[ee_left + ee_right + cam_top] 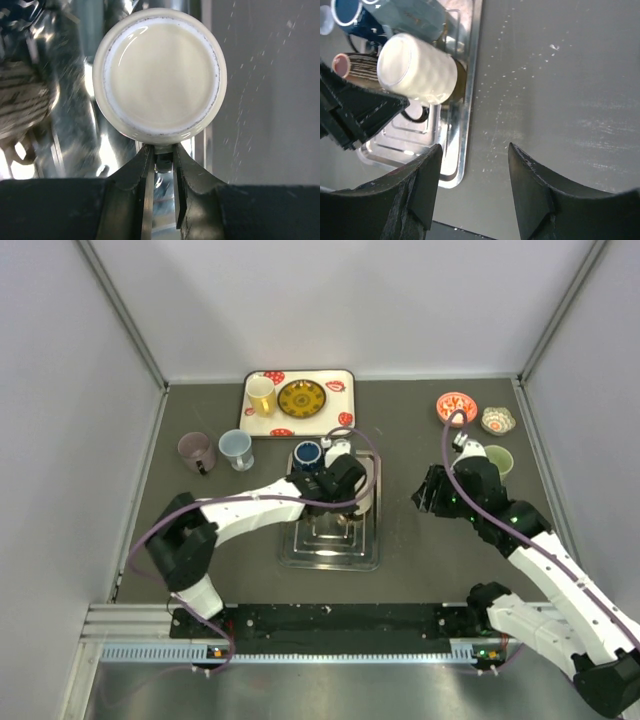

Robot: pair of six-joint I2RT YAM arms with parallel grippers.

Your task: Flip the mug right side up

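Your left gripper (162, 159) is clamping its jaws on the handle of the cream mug (160, 75), which is sitting over the right edge of the metal tray (470, 75) with its base facing that wrist camera. Your right gripper (472, 162) is hovering beside the tray above the table (560, 90), with its jaws standing apart and gripping nothing.

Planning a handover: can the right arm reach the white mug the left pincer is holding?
Probably yes. The right pincer hangs open beside the metal tray with nothing between it and the white mug; the left pincer grips that from the far side.
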